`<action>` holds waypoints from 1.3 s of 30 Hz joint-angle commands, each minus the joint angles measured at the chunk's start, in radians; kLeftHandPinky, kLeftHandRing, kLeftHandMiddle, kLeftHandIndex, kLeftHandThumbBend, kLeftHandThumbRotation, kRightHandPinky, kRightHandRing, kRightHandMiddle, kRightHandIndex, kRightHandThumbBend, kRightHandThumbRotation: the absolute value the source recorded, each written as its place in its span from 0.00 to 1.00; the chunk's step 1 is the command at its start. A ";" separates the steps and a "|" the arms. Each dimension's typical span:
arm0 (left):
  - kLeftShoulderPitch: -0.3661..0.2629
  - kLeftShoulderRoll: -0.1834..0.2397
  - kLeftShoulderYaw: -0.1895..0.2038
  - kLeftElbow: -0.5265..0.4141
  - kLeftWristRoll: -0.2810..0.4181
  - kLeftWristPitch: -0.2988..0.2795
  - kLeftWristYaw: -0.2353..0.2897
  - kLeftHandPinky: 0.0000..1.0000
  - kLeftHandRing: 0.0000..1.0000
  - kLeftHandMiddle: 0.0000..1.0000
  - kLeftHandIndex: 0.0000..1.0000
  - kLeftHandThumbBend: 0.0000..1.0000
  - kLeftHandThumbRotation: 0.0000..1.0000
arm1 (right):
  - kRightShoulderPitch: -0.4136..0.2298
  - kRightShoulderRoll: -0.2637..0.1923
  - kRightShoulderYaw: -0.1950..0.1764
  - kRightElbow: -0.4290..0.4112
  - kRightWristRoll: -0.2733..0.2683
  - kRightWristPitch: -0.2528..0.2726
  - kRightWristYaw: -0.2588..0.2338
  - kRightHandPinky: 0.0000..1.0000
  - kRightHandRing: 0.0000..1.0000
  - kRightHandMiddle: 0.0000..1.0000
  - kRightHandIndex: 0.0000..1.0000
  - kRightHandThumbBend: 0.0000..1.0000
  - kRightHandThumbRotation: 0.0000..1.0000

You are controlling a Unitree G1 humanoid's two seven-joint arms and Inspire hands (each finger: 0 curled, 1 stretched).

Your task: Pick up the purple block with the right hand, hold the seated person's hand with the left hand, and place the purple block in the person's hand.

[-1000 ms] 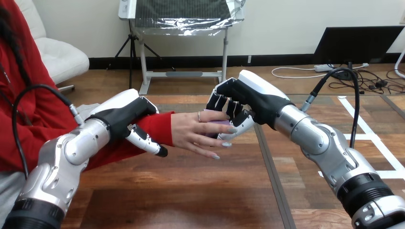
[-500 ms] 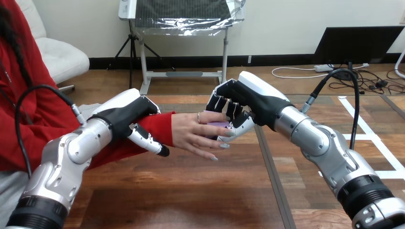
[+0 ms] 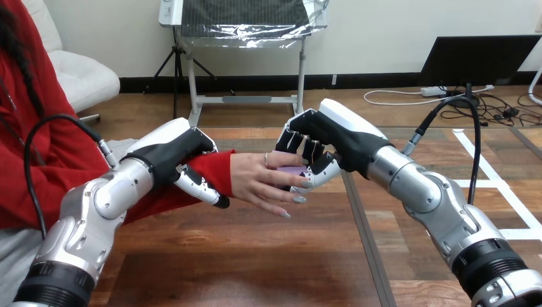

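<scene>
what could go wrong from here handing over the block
The purple block sits between the right hand and the person's hand, which does not look cupped under it; released now, it may drop onto the table. The left hand, curled round the person's wrist, could pull that hand off line.

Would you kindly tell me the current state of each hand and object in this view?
left hand: shut round the person's wrist, over its red sleeve.
right hand: fingers and thumb curled on the purple block.
purple block: off the table, partly hidden between the right hand and the person's hand.
person's hand: open, fingers spread, touching the block.
</scene>
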 commanded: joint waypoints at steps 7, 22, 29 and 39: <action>-0.268 -0.080 0.021 -0.064 -0.076 -0.100 0.064 0.35 0.42 0.45 0.44 0.78 0.00 | -0.044 0.050 -0.030 -0.138 0.049 -0.032 0.003 0.34 0.38 0.43 0.44 0.77 0.00; -0.195 -0.054 0.040 -0.159 -0.145 -0.061 -0.033 0.52 0.62 0.63 0.62 0.91 0.21 | -0.037 0.035 -0.042 -0.147 0.070 -0.005 0.045 0.40 0.45 0.49 0.51 0.87 0.00; -0.150 -0.034 0.052 -0.206 -0.201 -0.062 -0.070 0.58 0.69 0.70 0.70 0.98 0.37 | -0.029 0.022 -0.049 -0.152 0.086 -0.006 0.069 0.42 0.48 0.53 0.54 0.92 0.05; -0.047 0.001 0.073 -0.305 -0.263 -0.079 -0.084 0.67 0.77 0.76 0.78 1.00 0.56 | -0.019 -0.001 -0.058 -0.152 0.110 -0.014 0.105 0.46 0.54 0.58 0.59 0.99 0.22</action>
